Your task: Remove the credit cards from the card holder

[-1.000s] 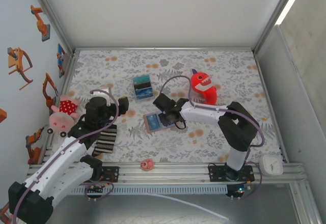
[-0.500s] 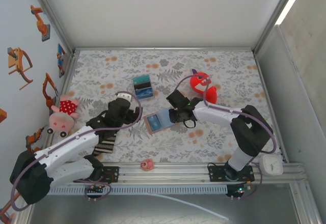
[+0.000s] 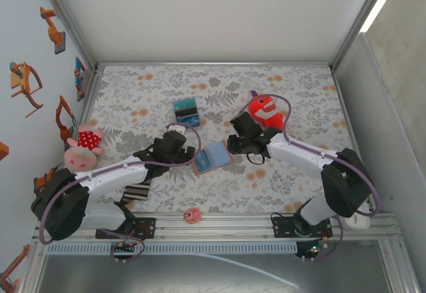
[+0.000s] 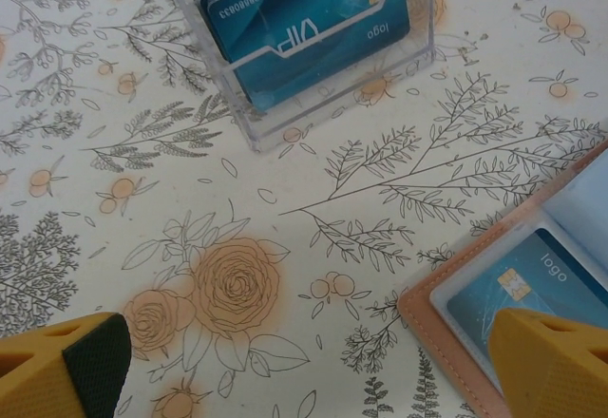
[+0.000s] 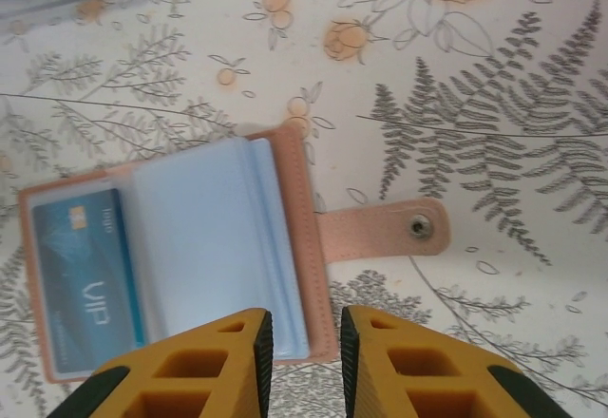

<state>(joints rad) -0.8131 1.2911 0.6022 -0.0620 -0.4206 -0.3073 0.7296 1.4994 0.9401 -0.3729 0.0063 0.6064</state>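
The card holder (image 3: 212,156) lies open on the flowered cloth, tan outside and pale blue inside, with its snap tab (image 5: 394,230) stretched out flat. A blue credit card (image 5: 85,275) marked VIP sits in its left pocket. My right gripper (image 5: 302,328) hovers over the holder's tab-side edge, its jaws a narrow gap apart and clamping nothing; from above it (image 3: 234,145) stands just right of the holder. My left gripper (image 4: 304,351) is wide open over bare cloth, with the holder's corner (image 4: 446,304) by its right finger. In the top view it (image 3: 185,150) is just left of the holder.
A clear stand (image 4: 285,47) holding more blue cards stands behind the holder. A red plush monster (image 3: 266,110) sits behind the right arm, a pink plush (image 3: 83,148) at the left edge, a striped cloth (image 3: 136,190) under the left arm, and a small pink toy (image 3: 192,215) at the front.
The left arm swung right and reached out to the holder's left side. The right gripper drew back rightward off the holder and narrowed its jaws. The holder shifted slightly right.
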